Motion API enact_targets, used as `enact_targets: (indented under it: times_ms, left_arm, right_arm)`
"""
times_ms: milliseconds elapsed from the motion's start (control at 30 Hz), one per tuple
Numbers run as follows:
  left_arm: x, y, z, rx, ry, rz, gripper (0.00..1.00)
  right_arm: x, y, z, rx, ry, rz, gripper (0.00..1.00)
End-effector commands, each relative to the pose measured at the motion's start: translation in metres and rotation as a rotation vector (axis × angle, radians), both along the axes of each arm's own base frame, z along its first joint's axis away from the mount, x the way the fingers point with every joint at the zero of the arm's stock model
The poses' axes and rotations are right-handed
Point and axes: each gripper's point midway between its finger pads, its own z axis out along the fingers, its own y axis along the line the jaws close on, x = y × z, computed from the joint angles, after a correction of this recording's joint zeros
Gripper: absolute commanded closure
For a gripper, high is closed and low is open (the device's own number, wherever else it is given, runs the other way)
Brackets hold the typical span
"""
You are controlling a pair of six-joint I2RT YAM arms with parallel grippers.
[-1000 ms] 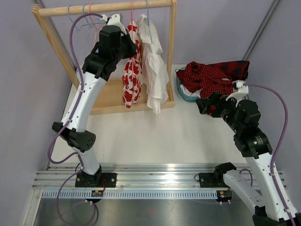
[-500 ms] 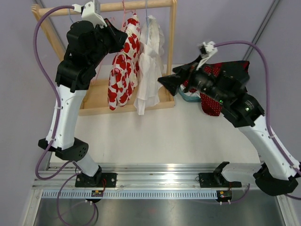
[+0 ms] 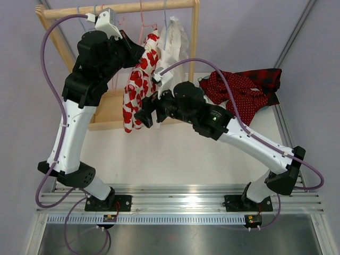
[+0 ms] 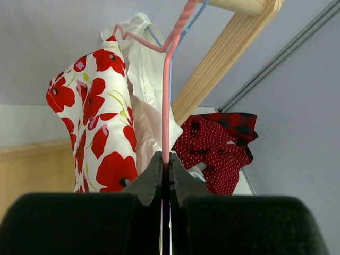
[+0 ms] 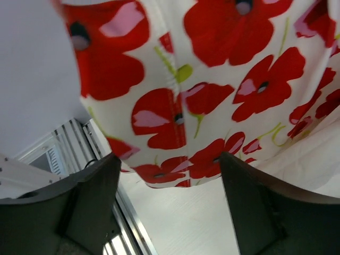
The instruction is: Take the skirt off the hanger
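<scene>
A white skirt with red poppies [image 3: 137, 85] hangs on a pink hanger [image 4: 166, 101] under the wooden rail [image 3: 133, 7]. My left gripper [image 3: 137, 52] is shut on the hanger's wire; in the left wrist view the wire runs up from between the closed jaws, with the skirt [image 4: 93, 117] to its left. My right gripper [image 3: 142, 115] is open by the skirt's lower right edge. In the right wrist view the skirt's hem [image 5: 180, 106] hangs between the two spread fingers [image 5: 93, 202].
A white garment [image 3: 172, 48] hangs on a blue hanger next to the skirt. The rack's wooden posts [image 3: 194, 48] and base board [image 3: 109, 109] stand at the back left. A pile of red dotted and plaid clothes [image 3: 241, 87] lies at the back right.
My right arm has swung left from the clothes pile to the skirt's lower edge. My left arm lifted and tilted the hanger, so the skirt swung out leftward.
</scene>
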Motion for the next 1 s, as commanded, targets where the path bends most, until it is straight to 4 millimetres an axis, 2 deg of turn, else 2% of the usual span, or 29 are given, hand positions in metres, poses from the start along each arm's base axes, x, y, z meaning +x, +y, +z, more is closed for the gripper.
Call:
enact_targets:
  times_ms: [0,100,133,200,233,267,300,333,400,433,467,500,533,567,600,633,700,733,800,833,867,900,933,967]
  left_arm:
    - [-0.029,0.005,0.053,-0.085,-0.157,-0.042,1.00]
    - [-0.035,0.006,0.054,-0.089,-0.164,-0.048,1.00]
    - [-0.036,0.007,0.053,-0.090,-0.162,-0.048,1.00]
    - [-0.042,0.009,0.058,-0.103,-0.176,-0.048,1.00]
    - [-0.043,0.010,0.059,-0.109,-0.180,-0.048,1.00]
    - [-0.043,0.009,0.057,-0.110,-0.176,-0.048,1.00]
    - [-0.045,0.011,0.061,-0.121,-0.194,-0.049,1.00]
    - [-0.046,0.011,0.062,-0.123,-0.199,-0.049,1.00]
    - [-0.047,0.013,0.065,-0.117,-0.215,-0.042,1.00]
    - [-0.048,0.015,0.067,-0.114,-0.223,-0.036,1.00]
    - [-0.050,0.021,0.075,-0.106,-0.243,-0.014,1.00]
    - [-0.049,0.023,0.076,-0.097,-0.247,-0.004,1.00]
    - [-0.051,0.027,0.082,-0.091,-0.260,0.007,1.00]
    - [-0.053,0.030,0.081,-0.062,-0.259,0.016,1.00]
    - [-0.060,0.038,0.095,-0.068,-0.291,0.036,1.00]
    - [-0.058,0.040,0.095,-0.048,-0.295,0.047,1.00]
    - [-0.061,0.046,0.096,-0.033,-0.297,0.071,1.00]
    - [-0.063,0.049,0.097,-0.027,-0.303,0.079,1.00]
    - [-0.064,0.052,0.095,-0.020,-0.301,0.089,1.00]
    - [-0.060,0.050,0.086,-0.007,-0.282,0.089,1.00]
    - [-0.064,0.053,0.087,-0.007,-0.288,0.094,1.00]
    - [-0.064,0.054,0.084,-0.004,-0.282,0.095,1.00]
    - [-0.061,0.053,0.073,0.013,-0.261,0.098,1.00]
    - [-0.065,0.055,0.074,0.011,-0.266,0.100,1.00]
  right_arm:
    - [0.019,-0.005,0.053,0.110,-0.125,-0.102,0.22]
    - [0.030,-0.001,0.047,0.097,-0.146,-0.139,0.37]
    - [0.035,0.002,0.041,0.085,-0.148,-0.148,0.58]
    - [0.041,0.005,0.035,0.083,-0.154,-0.170,0.71]
    - [0.043,0.009,0.025,0.071,-0.145,-0.170,0.85]
    - [0.044,0.011,0.022,0.071,-0.142,-0.169,0.90]
    - [0.043,0.014,0.021,0.080,-0.140,-0.157,1.00]
    - [0.043,0.017,0.010,0.076,-0.117,-0.153,1.00]
    - [0.039,0.022,0.001,0.089,-0.101,-0.125,1.00]
    - [0.037,0.021,-0.025,0.067,-0.055,-0.127,1.00]
    - [0.036,0.021,-0.034,0.080,-0.042,-0.131,1.00]
    - [0.034,0.019,-0.052,0.066,-0.014,-0.134,1.00]
    - [0.028,0.012,-0.099,-0.008,0.044,-0.138,1.00]
    - [0.027,0.010,-0.114,0.002,0.073,-0.150,1.00]
    - [0.025,0.007,-0.132,-0.010,0.093,-0.158,1.00]
    - [0.018,-0.005,-0.176,-0.077,0.141,-0.172,1.00]
    - [0.015,-0.020,-0.209,-0.127,0.171,-0.215,1.00]
    - [0.009,-0.033,-0.231,-0.168,0.196,-0.233,1.00]
    - [0.006,-0.049,-0.240,-0.187,0.203,-0.266,1.00]
    - [0.002,-0.060,-0.234,-0.176,0.194,-0.273,1.00]
    - [0.002,-0.071,-0.230,-0.187,0.180,-0.302,1.00]
    - [0.001,-0.079,-0.222,-0.185,0.162,-0.314,1.00]
    - [0.001,-0.091,-0.188,-0.133,0.099,-0.326,1.00]
    - [0.003,-0.112,-0.180,-0.168,0.071,-0.385,1.00]
